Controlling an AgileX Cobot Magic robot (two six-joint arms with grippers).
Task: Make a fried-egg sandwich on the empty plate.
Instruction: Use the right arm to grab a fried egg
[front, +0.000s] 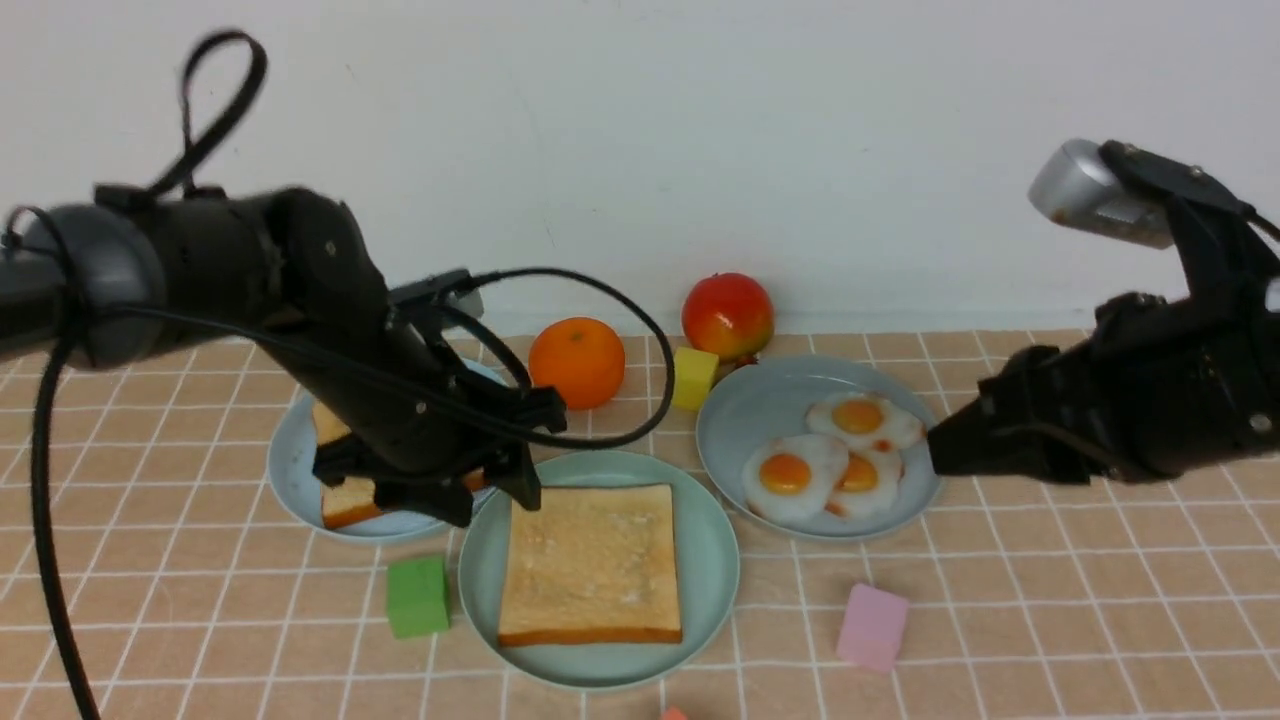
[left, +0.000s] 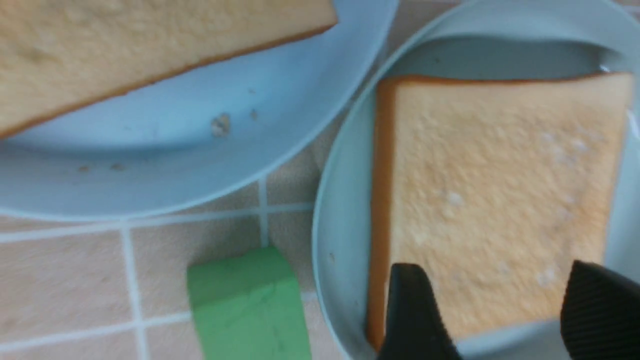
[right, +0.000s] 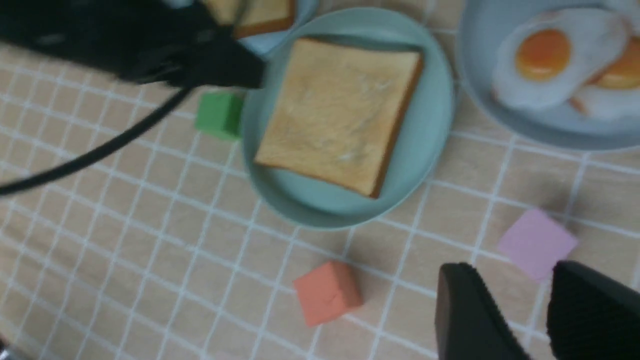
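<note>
One toasted bread slice (front: 592, 565) (left: 500, 175) (right: 340, 110) lies flat on the mint-green plate (front: 710, 560) (left: 340, 240) (right: 430, 115). My left gripper (front: 490, 505) (left: 492, 270) hangs open just over that slice's back-left edge, nothing between its fingers. More bread (front: 345, 500) (left: 125, 45) rests on the light-blue plate (front: 290, 470) behind it, partly hidden by the arm. Three fried eggs (front: 785, 475) (right: 542, 55) overlap on the grey-blue plate (front: 750, 410). My right gripper (front: 935, 455) (right: 510, 267) is open and empty high above the table, in front of that plate's right side.
An orange (front: 577, 362), a red apple (front: 727, 315) and a yellow cube (front: 694, 378) stand behind the plates near the wall. A green cube (front: 418, 595) lies just left of the mint plate. A pink cube (front: 872, 625) and a red cube (right: 327, 292) lie in front.
</note>
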